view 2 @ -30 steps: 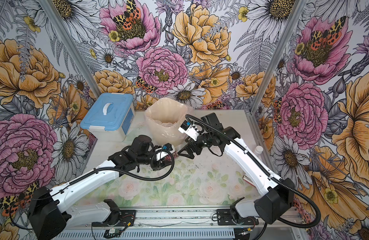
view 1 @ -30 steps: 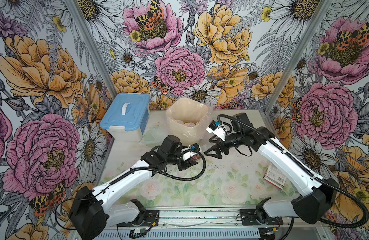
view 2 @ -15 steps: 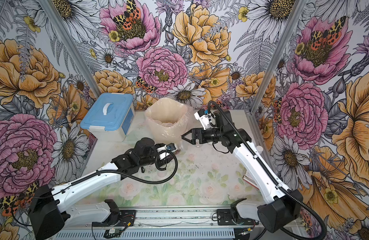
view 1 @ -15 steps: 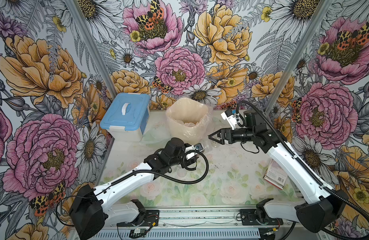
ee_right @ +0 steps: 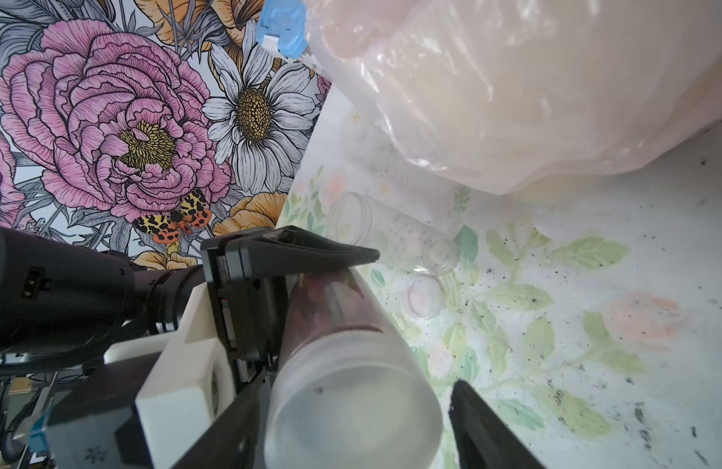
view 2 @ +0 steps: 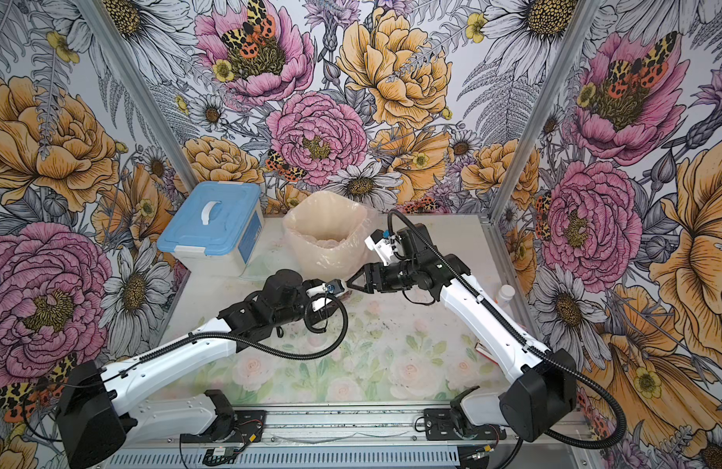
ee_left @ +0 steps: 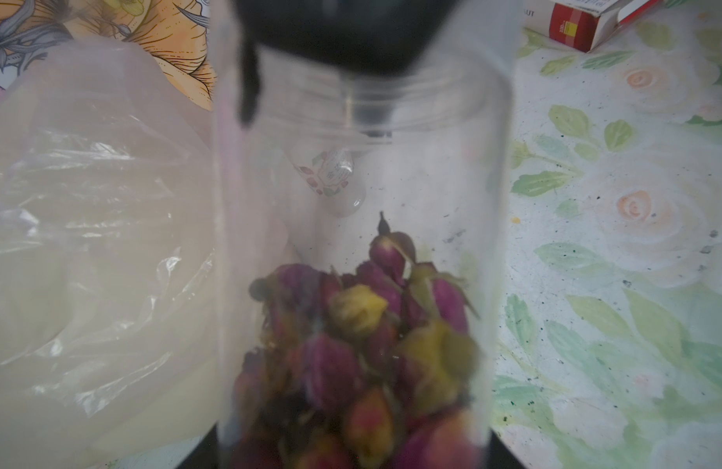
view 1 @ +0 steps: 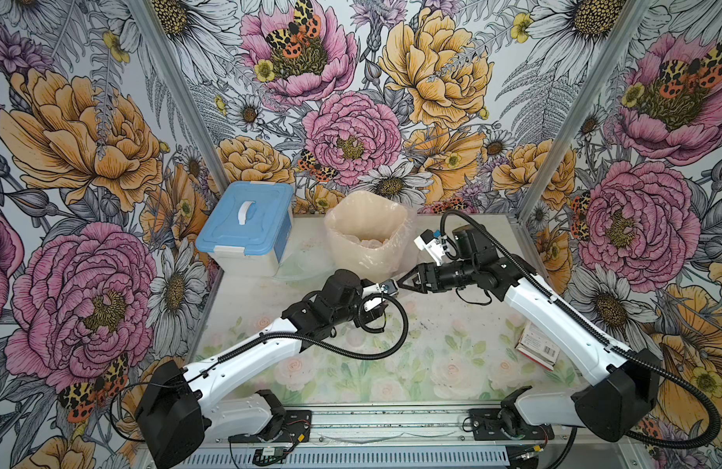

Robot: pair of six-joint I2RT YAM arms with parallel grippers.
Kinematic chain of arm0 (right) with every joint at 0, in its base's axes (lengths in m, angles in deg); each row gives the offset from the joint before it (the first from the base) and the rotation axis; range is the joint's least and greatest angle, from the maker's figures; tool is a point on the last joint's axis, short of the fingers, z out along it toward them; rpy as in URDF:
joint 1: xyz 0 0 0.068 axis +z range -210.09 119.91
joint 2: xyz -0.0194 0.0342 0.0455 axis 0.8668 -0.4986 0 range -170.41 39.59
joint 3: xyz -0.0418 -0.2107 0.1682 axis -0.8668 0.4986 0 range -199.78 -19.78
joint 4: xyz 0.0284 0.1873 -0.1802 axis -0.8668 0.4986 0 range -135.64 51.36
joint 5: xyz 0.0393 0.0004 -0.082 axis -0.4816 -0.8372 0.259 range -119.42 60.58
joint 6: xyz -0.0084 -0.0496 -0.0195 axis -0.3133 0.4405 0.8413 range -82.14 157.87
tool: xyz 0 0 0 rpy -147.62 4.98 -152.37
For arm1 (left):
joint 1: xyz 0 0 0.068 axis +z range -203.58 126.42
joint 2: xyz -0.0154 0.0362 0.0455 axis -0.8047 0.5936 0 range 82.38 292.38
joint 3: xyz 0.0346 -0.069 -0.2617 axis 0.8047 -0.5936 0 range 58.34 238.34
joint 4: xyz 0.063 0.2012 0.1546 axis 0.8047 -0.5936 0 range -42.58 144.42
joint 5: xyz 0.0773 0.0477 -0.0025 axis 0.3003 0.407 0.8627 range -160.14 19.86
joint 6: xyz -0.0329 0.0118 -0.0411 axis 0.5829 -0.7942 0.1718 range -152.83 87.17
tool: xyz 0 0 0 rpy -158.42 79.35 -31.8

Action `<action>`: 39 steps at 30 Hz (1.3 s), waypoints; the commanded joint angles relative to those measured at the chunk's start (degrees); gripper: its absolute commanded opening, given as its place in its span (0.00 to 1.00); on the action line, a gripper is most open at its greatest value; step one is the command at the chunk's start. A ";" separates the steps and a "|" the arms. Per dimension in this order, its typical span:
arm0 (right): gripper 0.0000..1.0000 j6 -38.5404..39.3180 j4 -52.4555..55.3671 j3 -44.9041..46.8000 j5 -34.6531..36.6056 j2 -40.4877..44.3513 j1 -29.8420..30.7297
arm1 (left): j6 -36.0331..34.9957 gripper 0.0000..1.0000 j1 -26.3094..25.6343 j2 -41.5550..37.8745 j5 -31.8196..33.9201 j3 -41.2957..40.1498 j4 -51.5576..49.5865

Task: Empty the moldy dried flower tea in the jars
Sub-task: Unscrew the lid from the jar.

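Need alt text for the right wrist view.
The right gripper straddles the translucent white lid of a clear plastic jar of dried rosebuds, held by the left gripper. Behind, another clear jar lies empty on the floral tabletop.

Bright, even light, faint shadows; up close the jar (ee_left: 452,182) blurs, and glare streaks the plastic bag (ee_left: 99,243).

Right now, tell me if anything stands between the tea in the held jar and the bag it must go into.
Yes: the lid is still on the jar, closing the tea in. The right gripper straddles that lid; whether it grips, I cannot tell. Nothing visible stands between jar and bag.
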 commanded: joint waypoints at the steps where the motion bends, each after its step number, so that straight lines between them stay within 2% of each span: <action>1: 0.58 2.18 -0.80 -0.66 -0.05 -0.33 0.09 | -0.82 0.39 -0.28 -0.75 -0.57 -0.49 1.04; 5: 0.51 7.07 -0.74 -0.31 -2.24 0.37 0.16 | -0.29 0.39 0.66 -1.19 -6.67 -0.65 0.01; 9: 0.47 19.22 -0.78 1.48 -3.86 3.53 0.19 | 1.42 0.39 3.25 -1.59 -18.56 0.20 -2.79; 13: 0.41 30.15 -0.73 2.07 -0.30 6.18 0.37 | 3.80 0.39 6.88 -1.03 -32.82 2.34 -6.60; 16: 0.35 36.78 -0.74 1.89 0.44 6.74 0.35 | 4.43 0.39 8.66 0.21 -39.12 4.18 -9.51; 22: 0.31 44.06 -0.71 1.40 -2.32 5.92 0.36 | 3.60 0.39 9.52 2.53 -41.78 6.86 -13.53; 25: 0.34 45.67 -0.67 1.55 -2.95 5.86 0.36 | 3.64 0.40 9.57 3.26 -41.49 7.24 -13.81; 27: 0.41 46.19 -0.74 1.78 -2.83 5.97 0.37 | 3.40 0.40 9.59 3.43 -40.24 7.26 -13.82; 28: 0.50 46.08 -0.71 1.91 -2.68 5.98 0.35 | 3.26 0.40 9.54 3.43 -38.91 7.33 -13.82; 30: 0.60 44.93 -0.77 1.73 -2.57 5.86 0.31 | 2.94 0.39 9.39 3.24 -36.34 7.52 -13.82; 34: 0.66 43.44 -0.84 1.54 -3.07 6.52 0.11 | 1.69 0.39 8.78 2.51 -31.77 7.52 -13.73; 37: 0.67 42.43 -0.88 1.46 -2.66 6.68 -0.17 | 1.35 0.40 8.48 2.40 -30.83 7.53 -13.36; 39: 0.72 40.95 -0.92 1.12 -3.63 6.66 -0.54 | 1.54 0.40 8.19 2.41 -30.17 7.43 -12.95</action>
